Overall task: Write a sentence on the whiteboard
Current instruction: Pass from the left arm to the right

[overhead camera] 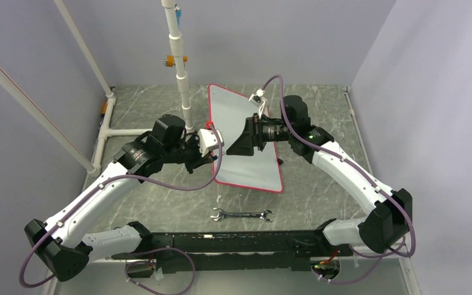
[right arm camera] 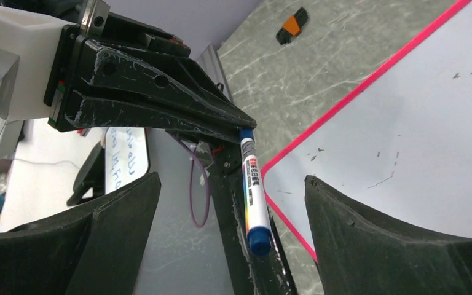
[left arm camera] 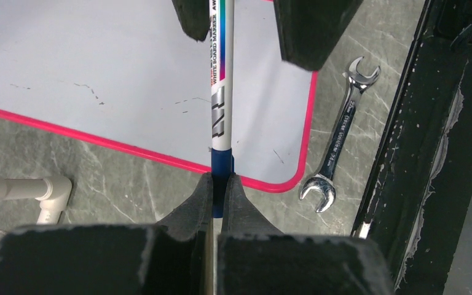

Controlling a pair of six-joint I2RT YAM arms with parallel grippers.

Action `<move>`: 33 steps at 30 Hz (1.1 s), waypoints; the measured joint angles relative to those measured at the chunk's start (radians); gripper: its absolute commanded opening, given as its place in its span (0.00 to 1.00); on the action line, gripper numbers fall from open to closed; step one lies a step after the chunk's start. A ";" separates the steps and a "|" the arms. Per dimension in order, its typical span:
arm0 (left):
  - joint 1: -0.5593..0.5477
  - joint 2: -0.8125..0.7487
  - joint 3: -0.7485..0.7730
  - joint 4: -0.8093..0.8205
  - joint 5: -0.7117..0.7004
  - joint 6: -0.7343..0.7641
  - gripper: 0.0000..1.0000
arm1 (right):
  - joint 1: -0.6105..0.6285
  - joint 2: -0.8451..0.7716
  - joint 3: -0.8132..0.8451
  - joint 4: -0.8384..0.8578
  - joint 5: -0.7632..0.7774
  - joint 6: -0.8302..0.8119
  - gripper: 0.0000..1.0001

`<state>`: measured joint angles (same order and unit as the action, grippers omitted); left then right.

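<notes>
Matte black left fingers (left arm camera: 192, 206) pinch the blue end of a slim white whiteboard marker (left arm camera: 221, 104) with a rainbow stripe. The scuffed, wedge-shaped right fingers (right arm camera: 356, 233) stand spread wide on either side of it. Below, the smooth, round-cornered, pink-rimmed whiteboard (left arm camera: 98, 74) lies flat on the green marbled surface (left arm camera: 98, 178), near a shiny steel wrench (left arm camera: 338, 132).

table (overhead camera: 319, 184): grey marble | whiteboard (overhead camera: 227, 107) mid-table | wrench (overhead camera: 241, 215) nearer the bases

Whiteboard (overhead camera: 230, 117) mid-table; wrench (overhead camera: 242, 215) before it; marker (left arm camera: 221, 92) in left pincer (left arm camera: 219, 182).
</notes>
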<state>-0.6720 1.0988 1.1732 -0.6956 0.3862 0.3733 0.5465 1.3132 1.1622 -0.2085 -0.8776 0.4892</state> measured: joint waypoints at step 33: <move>-0.040 -0.055 -0.093 0.049 0.001 0.051 0.00 | 0.071 0.097 0.051 -0.079 -0.072 -0.090 0.46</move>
<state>-0.7124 1.0443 1.0798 -0.6468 0.3870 0.4248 0.6178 1.4101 1.2133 -0.2878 -0.9497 0.3996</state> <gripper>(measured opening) 0.036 0.483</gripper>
